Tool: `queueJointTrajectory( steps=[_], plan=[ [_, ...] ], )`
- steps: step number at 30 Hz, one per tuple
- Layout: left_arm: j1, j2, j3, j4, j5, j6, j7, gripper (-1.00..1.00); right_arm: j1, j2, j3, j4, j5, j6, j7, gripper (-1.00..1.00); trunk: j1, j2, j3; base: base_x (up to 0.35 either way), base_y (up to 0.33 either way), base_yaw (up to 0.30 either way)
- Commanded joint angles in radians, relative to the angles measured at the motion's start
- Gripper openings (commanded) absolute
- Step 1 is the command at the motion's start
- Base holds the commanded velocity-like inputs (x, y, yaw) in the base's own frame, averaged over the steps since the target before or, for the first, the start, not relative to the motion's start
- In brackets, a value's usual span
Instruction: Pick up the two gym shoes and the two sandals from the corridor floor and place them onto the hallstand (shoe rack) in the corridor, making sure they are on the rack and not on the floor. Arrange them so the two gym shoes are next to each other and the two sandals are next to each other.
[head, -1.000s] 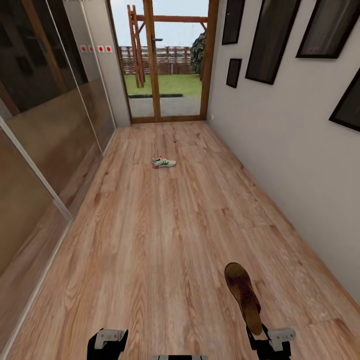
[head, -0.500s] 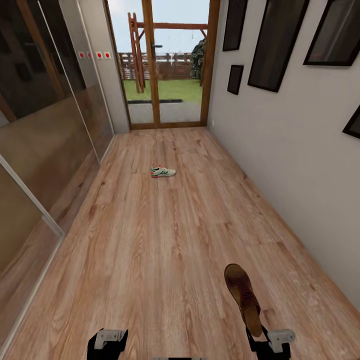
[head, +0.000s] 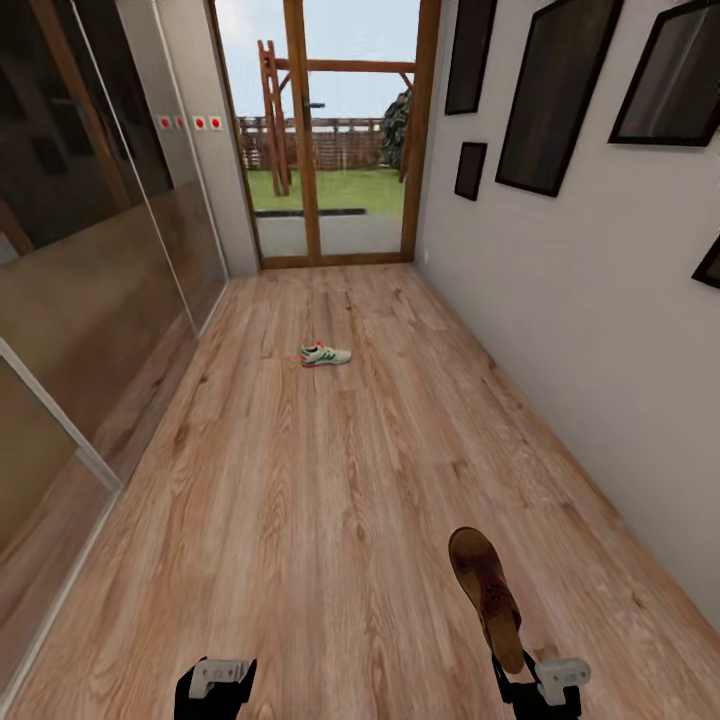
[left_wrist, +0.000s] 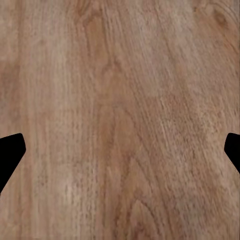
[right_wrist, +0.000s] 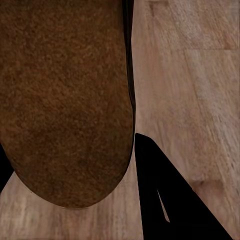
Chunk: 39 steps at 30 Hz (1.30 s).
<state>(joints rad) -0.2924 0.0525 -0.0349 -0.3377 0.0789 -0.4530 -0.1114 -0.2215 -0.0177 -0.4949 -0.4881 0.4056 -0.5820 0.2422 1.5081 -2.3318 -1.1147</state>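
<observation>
A brown sandal (head: 485, 594) sticks up and forward out of my right gripper (head: 512, 668), which is shut on its heel end, low at the right of the head view. Up close in the right wrist view the sandal (right_wrist: 65, 100) shows its dark brown sole, with one black finger (right_wrist: 170, 200) beside it. One white gym shoe (head: 324, 354) with green stripes lies far ahead on the corridor floor (head: 300, 500). My left gripper (left_wrist: 120, 155) hangs open over bare planks, its fingertips wide apart, and its wrist (head: 216, 682) shows low at the left.
Glass sliding panels (head: 90, 270) line the left side. A white wall (head: 600, 350) with dark framed pictures runs along the right. A wooden-framed glass door (head: 325, 140) closes the far end, with a garden behind it.
The whole view has shifted: the door and the gym shoe sit lower and look slightly larger, so the camera has edged forward. Both arms and the sandal hold their pose.
</observation>
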Motion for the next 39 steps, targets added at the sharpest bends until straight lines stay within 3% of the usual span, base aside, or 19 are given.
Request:
queueJointTrajectory(
  steps=[1,20,39],
  plan=[
    [-0.001,0.000,-0.003,0.001,0.008,-0.003,-0.005,1.00,-0.001,0.001,-0.008,0.000,0.001,-0.002,0.009,-1.00,0.000,0.000,0.001,0.124,0.000,0.000],
    [-0.001,0.000,-0.003,0.000,0.009,-0.003,-0.004,1.00,-0.001,0.000,-0.008,0.000,0.001,-0.002,0.009,-1.00,0.000,0.000,0.030,0.327,0.027,0.000],
    [-0.001,-0.002,-0.003,0.000,0.009,-0.003,-0.004,1.00,-0.001,0.000,-0.008,0.000,0.001,-0.002,0.009,-1.00,0.000,0.000,0.060,0.320,0.127,0.000]
  ],
)
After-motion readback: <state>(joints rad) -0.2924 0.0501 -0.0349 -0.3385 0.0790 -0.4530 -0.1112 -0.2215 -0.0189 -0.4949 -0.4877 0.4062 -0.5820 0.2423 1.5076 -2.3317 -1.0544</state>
